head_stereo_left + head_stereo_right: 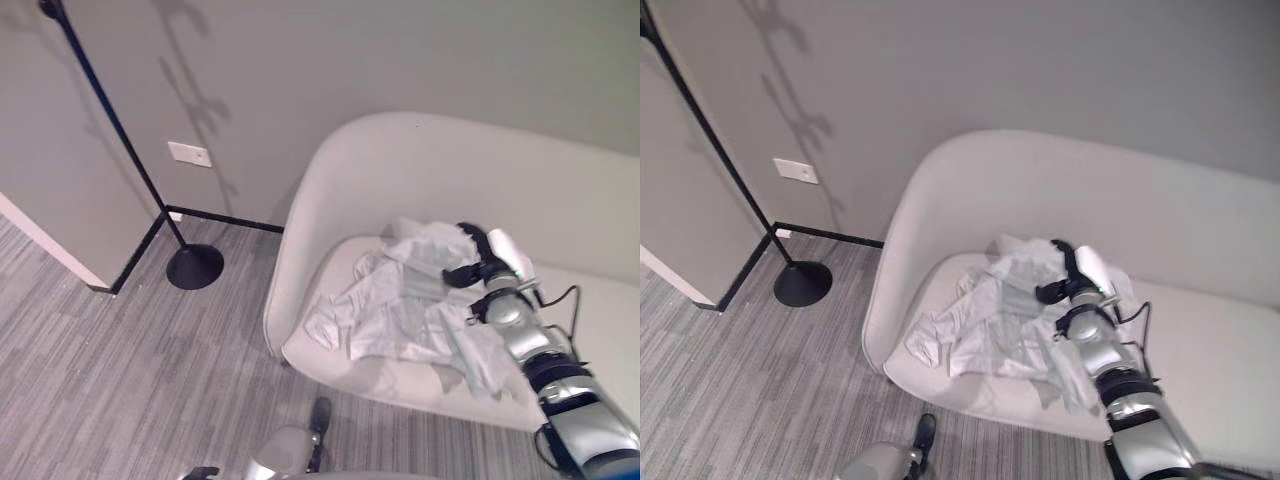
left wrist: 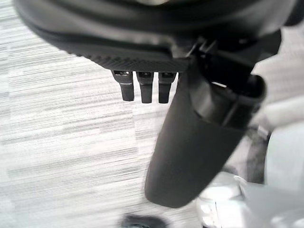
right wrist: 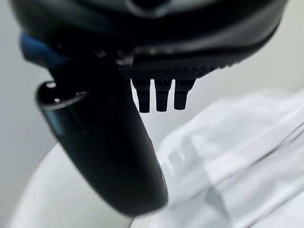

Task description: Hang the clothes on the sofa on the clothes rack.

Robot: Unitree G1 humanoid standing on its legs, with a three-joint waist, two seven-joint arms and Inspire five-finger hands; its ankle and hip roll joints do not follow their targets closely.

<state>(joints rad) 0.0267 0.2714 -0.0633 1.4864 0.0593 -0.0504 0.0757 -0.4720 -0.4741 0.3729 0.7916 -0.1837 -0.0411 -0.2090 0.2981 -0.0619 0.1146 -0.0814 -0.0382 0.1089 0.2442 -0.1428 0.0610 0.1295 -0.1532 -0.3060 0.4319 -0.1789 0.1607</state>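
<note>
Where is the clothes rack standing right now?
In the left eye view the clothes rack stands on the floor at the wall corner, left of the sofa, apart from it.

White clothes (image 1: pixel 405 310) lie crumpled in a loose heap on the pale sofa's (image 1: pixel 420 170) seat, spread toward its left end. Far left, the black clothes rack (image 1: pixel 120 140) stands on its round base by the wall, bare.

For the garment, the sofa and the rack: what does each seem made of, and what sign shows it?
Garment: thin white woven cloth, judging by its soft crumpled folds. Sofa: likely matte pale fabric upholstery, smooth and without shine. Clothes rack: probably black painted metal, given its thin rigid pole and disc base.
</note>
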